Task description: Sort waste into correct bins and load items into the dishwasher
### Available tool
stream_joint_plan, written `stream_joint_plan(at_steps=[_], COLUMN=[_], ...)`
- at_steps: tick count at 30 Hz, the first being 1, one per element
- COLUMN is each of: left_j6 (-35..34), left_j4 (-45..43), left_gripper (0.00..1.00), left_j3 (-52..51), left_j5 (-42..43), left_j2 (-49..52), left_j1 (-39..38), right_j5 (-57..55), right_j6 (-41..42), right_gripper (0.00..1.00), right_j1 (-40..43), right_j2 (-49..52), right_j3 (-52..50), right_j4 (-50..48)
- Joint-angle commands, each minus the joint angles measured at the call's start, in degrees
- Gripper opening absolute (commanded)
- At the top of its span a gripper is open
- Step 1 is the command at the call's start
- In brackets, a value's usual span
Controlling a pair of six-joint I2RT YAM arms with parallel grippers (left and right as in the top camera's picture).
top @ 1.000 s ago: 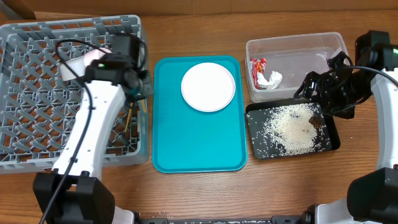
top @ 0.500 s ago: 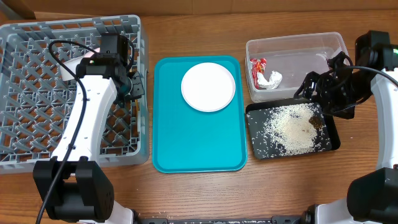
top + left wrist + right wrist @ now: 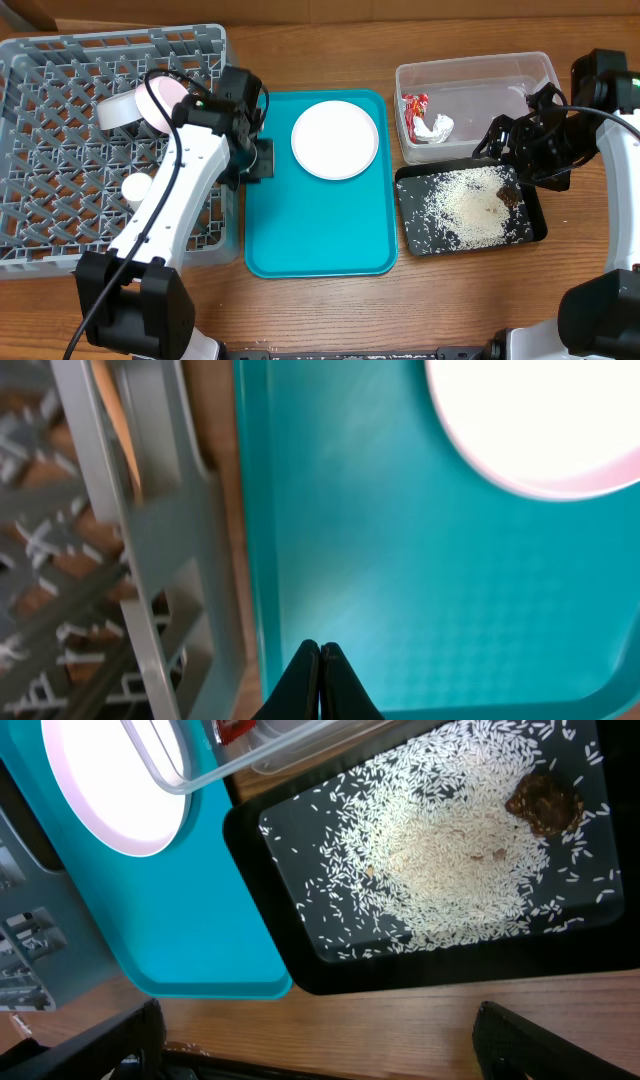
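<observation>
The white plate lies on the teal tray. My left gripper is shut and empty over the tray's left edge, beside the grey rack; its fingertips show over the teal surface, with the plate ahead. The pink bowl and the white cup sit in the rack. The chopsticks are hidden under my left arm. My right gripper is open and empty above the black tray holding rice and a brown scrap.
The clear tub at the back right holds the red wrapper and the white tissue. The rack's wall stands just left of my left fingertips, with a strip of wooden table between rack and tray.
My left arm has swung right, from over the rack's right side to the teal tray's left edge. The right arm has not moved.
</observation>
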State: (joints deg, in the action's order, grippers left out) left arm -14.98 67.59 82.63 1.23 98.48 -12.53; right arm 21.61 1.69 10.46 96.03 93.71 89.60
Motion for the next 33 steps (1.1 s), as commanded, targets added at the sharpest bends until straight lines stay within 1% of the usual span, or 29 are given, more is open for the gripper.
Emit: stream_joint_plan(at_steps=[1, 4, 7, 12, 14, 18, 20, 29, 33], left_j6=[-2.0, -3.1, -3.9, -3.8, -4.8, -6.1, -8.4, -8.9, -7.6], left_j4=[0.7, 0.5, 0.4, -0.2, 1.0, 1.9, 2.9, 2.6, 2.4], left_gripper=[0.04, 0.04, 0.04, 0.04, 0.04, 0.04, 0.04, 0.04, 0.04], left_j3=[-5.7, -10.2, -12.4, -12.2, -11.9, -11.9, -11.9, -11.6, -8.0], left_j5=[-1.8, -2.2, -3.3, -3.7, -6.9, -9.3, -10.9, -11.3, -9.0], left_j2=[0.9, 0.9, 0.8, 0.8, 0.8, 0.8, 0.8, 0.8, 0.6], left_j1=[0.8, 1.8, 2.8, 3.0, 3.0, 3.0, 3.0, 3.0, 2.5], right_j5=[-0.2, -0.2, -0.1, -0.2, -0.2, -0.2, -0.2, -0.2, -0.2], right_j6=[0.0, 0.0, 0.0, 0.0, 0.0, 0.0, 0.0, 0.0, 0.0], right_gripper=[1.00, 1.00, 1.00, 1.00, 1.00, 1.00, 1.00, 1.00, 1.00], right_j1=[-0.1, -0.1, -0.1, -0.1, -0.1, -0.1, -0.1, -0.1, -0.1], right_j2=[-1.8, -1.8, -1.8, -1.8, -1.8, -1.8, -1.8, -1.8, -1.8], right_j3=[0.1, 0.1, 0.1, 0.1, 0.1, 0.1, 0.1, 0.1, 0.1], right_j4=[-0.1, -0.1, -0.1, 0.2, 0.5, 0.5, 0.5, 0.6, 0.5])
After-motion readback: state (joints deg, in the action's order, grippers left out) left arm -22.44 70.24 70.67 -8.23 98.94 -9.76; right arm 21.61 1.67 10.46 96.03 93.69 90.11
